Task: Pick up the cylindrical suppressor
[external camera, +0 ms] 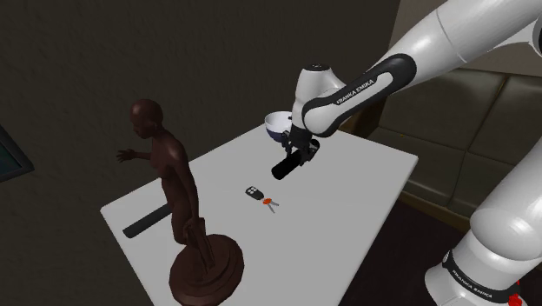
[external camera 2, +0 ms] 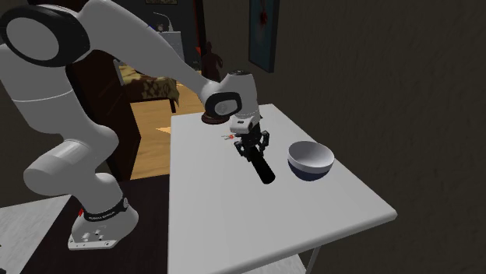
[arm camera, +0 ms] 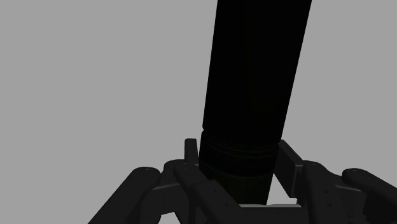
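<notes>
both exterior views overlook the table [external camera: 365, 174] from opposite ends.

The suppressor [external camera: 284, 168] is plain black, and so is the gripper [external camera 2: 253, 145]. The arm [external camera: 452, 39] is white with dark joints. The table [external camera: 365, 187] is white. The bowl [external camera 2: 310, 159] is white inside and dark blue outside. The human statue [external camera: 174, 174] is deep reddish brown. The key fob [external camera: 253, 192] is black with a red-orange tag [external camera: 273, 205].
</notes>
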### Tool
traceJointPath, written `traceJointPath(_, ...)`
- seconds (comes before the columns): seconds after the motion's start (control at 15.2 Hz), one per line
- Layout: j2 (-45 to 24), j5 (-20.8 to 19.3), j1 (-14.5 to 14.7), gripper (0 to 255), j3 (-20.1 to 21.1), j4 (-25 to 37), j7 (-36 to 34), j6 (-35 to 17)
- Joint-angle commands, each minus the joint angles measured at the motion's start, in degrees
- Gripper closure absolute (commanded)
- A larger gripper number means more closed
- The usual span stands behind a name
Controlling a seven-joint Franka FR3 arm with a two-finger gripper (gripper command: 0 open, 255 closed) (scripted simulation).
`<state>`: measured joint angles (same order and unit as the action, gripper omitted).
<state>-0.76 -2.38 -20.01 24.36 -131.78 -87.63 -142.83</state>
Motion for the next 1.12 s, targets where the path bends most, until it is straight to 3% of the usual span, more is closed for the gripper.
traceJointPath(0.0, -0.02, -0.01, 0.00, 255, -0.01, -0.03, 0.01, 0.01)
traceJointPath(1.06, 6.16, 3.89, -0.02, 255, -0.43, 5.08, 3.00, 10.75)
